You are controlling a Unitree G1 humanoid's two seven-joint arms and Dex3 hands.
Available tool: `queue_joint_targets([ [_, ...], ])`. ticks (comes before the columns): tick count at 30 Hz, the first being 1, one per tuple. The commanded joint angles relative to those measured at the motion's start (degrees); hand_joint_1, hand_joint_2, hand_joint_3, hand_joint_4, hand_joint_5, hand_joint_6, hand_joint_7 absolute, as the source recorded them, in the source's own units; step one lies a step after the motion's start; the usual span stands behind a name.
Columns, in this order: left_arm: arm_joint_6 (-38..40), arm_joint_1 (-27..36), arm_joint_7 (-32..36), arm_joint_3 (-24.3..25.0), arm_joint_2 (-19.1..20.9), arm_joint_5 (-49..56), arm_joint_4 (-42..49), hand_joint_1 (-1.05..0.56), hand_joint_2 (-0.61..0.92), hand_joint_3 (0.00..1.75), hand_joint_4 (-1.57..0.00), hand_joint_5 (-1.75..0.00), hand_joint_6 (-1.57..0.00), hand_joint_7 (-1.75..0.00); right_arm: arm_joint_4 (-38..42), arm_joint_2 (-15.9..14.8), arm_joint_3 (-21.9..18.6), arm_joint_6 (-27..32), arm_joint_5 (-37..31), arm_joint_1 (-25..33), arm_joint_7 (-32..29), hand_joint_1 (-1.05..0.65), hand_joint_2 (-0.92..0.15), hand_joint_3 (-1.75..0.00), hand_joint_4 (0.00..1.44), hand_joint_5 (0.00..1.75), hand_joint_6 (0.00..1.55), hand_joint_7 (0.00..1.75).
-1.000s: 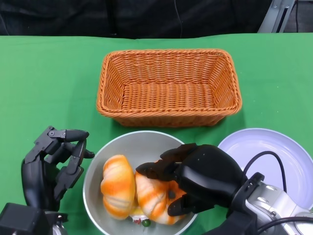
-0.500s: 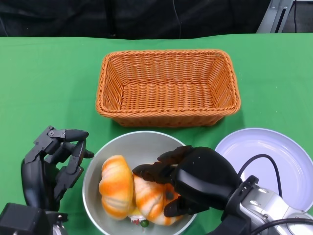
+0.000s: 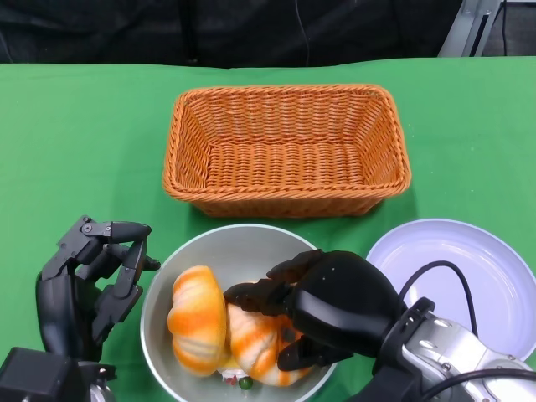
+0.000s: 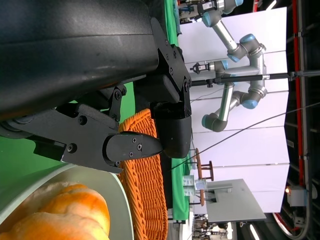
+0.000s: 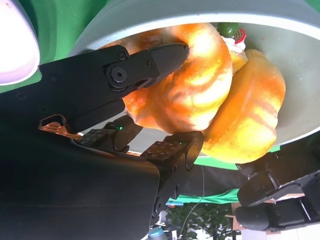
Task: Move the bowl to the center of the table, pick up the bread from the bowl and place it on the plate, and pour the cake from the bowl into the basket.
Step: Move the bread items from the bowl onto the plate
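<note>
The grey bowl (image 3: 219,249) sits near the front edge, just in front of the wicker basket (image 3: 286,149). Two orange-striped breads lie in it. My right hand (image 3: 335,306) covers the right bread (image 3: 251,339), and the right wrist view shows the fingers (image 5: 135,65) and thumb pressed on either side of that bread (image 5: 192,82). The left bread (image 3: 197,320) lies free beside it. A bit of cake (image 3: 243,382) with green and red topping peeks out under the breads. My left hand (image 3: 88,289) hangs left of the bowl, fingers bent with the tips together, holding nothing.
A white plate (image 3: 473,280) lies to the right of the bowl, close to my right forearm. Green cloth covers the table, with bare cloth to the left of the basket and bowl. The left wrist view shows the basket (image 4: 145,187) beyond the bowl's rim (image 4: 116,200).
My right hand has slid a little further left over the right bread, and its fingers sit closer around it. The view has shifted slightly left. The left hand has not moved.
</note>
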Motion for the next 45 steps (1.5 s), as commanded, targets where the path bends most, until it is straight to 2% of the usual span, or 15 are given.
queue_joint_targets([
  [1,-0.6,0.7,0.5,0.0,0.7,-0.2,-0.2,-0.20,0.92,0.39,-0.76,-1.55,-0.79,-1.24,4.6,-0.9,1.8,-1.1,0.3,0.6,2.1,-0.43,-0.89,-0.02,0.98,0.08,0.78,0.03],
  [3,-0.6,0.7,0.4,0.0,0.6,-0.3,-0.3,-0.20,0.92,0.39,-0.76,-1.55,-0.79,-1.25,6.2,-0.7,1.8,-2.2,1.1,0.2,1.0,-0.35,-0.90,-0.01,1.05,0.11,0.85,0.05],
  [7,-0.2,0.7,-0.8,-0.1,0.4,-1.5,-0.5,-0.19,0.92,0.39,-0.76,-1.56,-0.79,-1.25,7.9,-0.6,1.8,-3.5,2.3,-0.3,0.5,-0.31,-0.91,-0.01,1.08,0.13,0.90,0.05],
  [15,-1.0,0.5,-1.7,-0.2,0.5,-2.2,0.0,-0.20,0.92,0.41,-0.75,-1.58,-0.77,-1.26,10.1,-0.3,2.2,-5.3,2.7,-0.8,-1.6,-0.32,-0.92,-0.03,1.15,0.15,1.06,0.08],
  [18,-1.1,0.5,-1.0,-0.1,0.7,-1.5,0.1,-0.20,0.92,0.41,-0.75,-1.58,-0.77,-1.26,10.6,-0.2,2.4,-5.7,2.9,-0.9,-1.8,-0.32,-0.92,-0.03,1.15,0.15,1.06,0.07],
  [21,-1.0,0.5,-0.9,0.0,0.6,-1.6,0.1,-0.20,0.91,0.40,-0.75,-1.58,-0.78,-1.26,11.7,0.4,2.6,-6.2,3.1,-0.7,-2.5,-0.34,-0.92,-0.12,1.17,0.15,1.07,0.05],
  [30,-1.2,0.4,-0.8,-0.1,0.7,-1.2,0.5,-0.22,0.92,0.39,-0.76,-1.57,-0.78,-1.26,14.7,0.8,3.1,-9.0,3.4,-1.1,-6.8,-0.32,-0.92,-0.15,1.22,0.21,1.09,0.05],
  [31,-1.3,0.4,-1.0,0.0,0.7,-1.4,0.5,-0.21,0.92,0.39,-0.76,-1.57,-0.78,-1.26,14.9,0.8,3.1,-9.2,3.5,-1.2,-7.2,-0.32,-0.92,-0.16,1.16,0.37,1.10,0.03],
  [32,-1.3,0.4,-1.1,0.0,0.6,-1.5,0.4,-0.20,0.92,0.39,-0.76,-1.57,-0.78,-1.26,15.1,0.8,3.2,-9.4,3.5,-1.3,-7.5,-0.32,-0.92,-0.16,1.02,0.65,1.11,0.02],
  [34,-1.4,0.4,-1.2,0.0,0.6,-1.5,0.5,-0.20,0.92,0.40,-0.76,-1.57,-0.78,-1.26,15.4,0.7,3.3,-9.5,3.6,-1.4,-7.8,-0.32,-0.92,-0.16,0.93,0.82,1.12,0.01],
  [37,-1.4,0.4,-0.6,0.1,0.7,-1.1,0.6,-0.20,0.92,0.40,-0.76,-1.57,-0.78,-1.26,16.1,0.9,3.1,-10.3,4.6,-1.6,-8.8,-0.31,-0.92,-0.16,0.91,0.87,1.12,0.01],
  [38,-1.3,0.4,-0.5,0.2,0.7,-1.0,0.6,-0.20,0.92,0.40,-0.76,-1.57,-0.78,-1.26,16.5,1.1,2.9,-10.9,5.3,-1.8,-9.3,-0.29,-0.92,-0.18,0.81,1.13,1.16,0.03],
  [39,-1.2,0.4,-0.4,0.3,0.7,-0.9,0.7,-0.20,0.92,0.40,-0.76,-1.57,-0.78,-1.26,16.9,1.2,2.7,-11.3,5.9,-2.0,-9.8,-0.29,-0.92,-0.19,0.77,1.22,1.16,0.03],
  [45,-1.1,0.4,0.5,0.3,0.9,0.1,0.8,-0.20,0.92,0.40,-0.76,-1.57,-0.79,-1.26,18.6,1.4,2.4,-12.8,6.4,-2.7,-12.8,-0.28,-0.92,-0.17,0.76,1.33,1.20,0.06],
])
